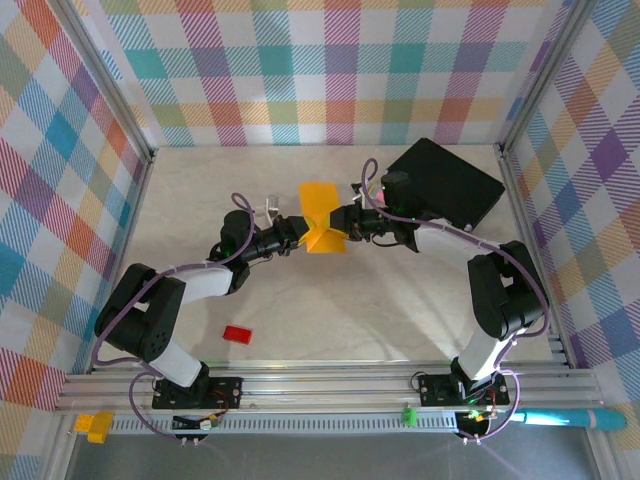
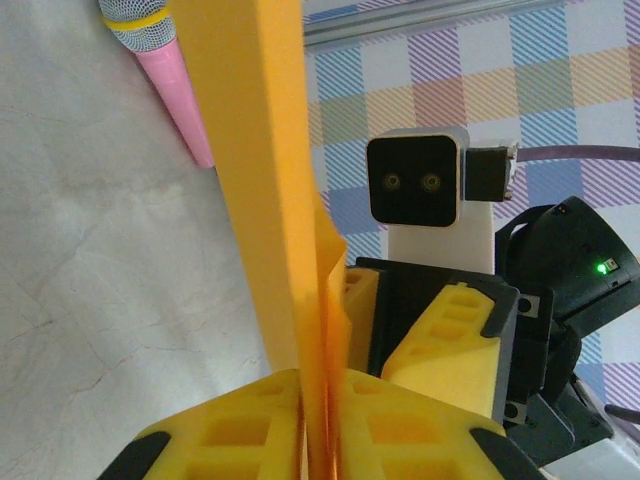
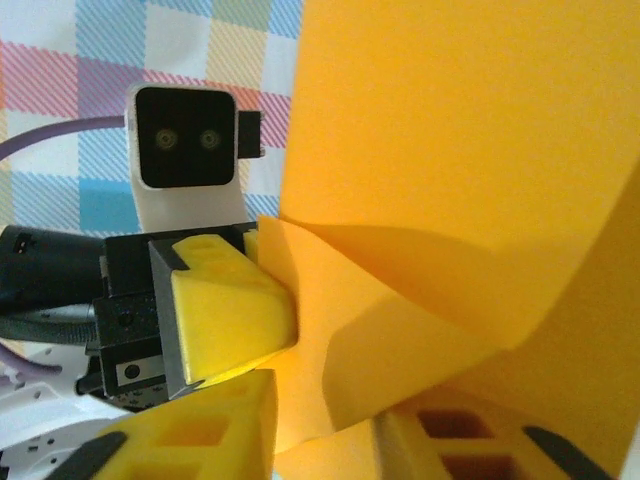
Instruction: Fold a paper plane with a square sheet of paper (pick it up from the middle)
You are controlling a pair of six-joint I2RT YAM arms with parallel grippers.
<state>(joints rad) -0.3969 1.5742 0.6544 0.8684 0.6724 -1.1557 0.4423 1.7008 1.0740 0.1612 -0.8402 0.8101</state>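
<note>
1. Pinching the square sheet of paper [image 2: 265, 180] edge-on, left pincer [image 2: 318, 400] pressed together; pink stick [image 2: 180, 100] lying on the bench [image 2: 90, 300] behind.
2. Straddling the folded sheet, right pincer [image 3: 330, 410] spread.
3. Meeting mid-bench in the top view, red block [image 1: 237, 334] nearer the bases.

The bench [image 1: 330, 320] is lit brightly and evenly; soft shadows are cast. Close up, the square sheet of paper [image 3: 450, 120] is rendered slightly blurred.
</note>
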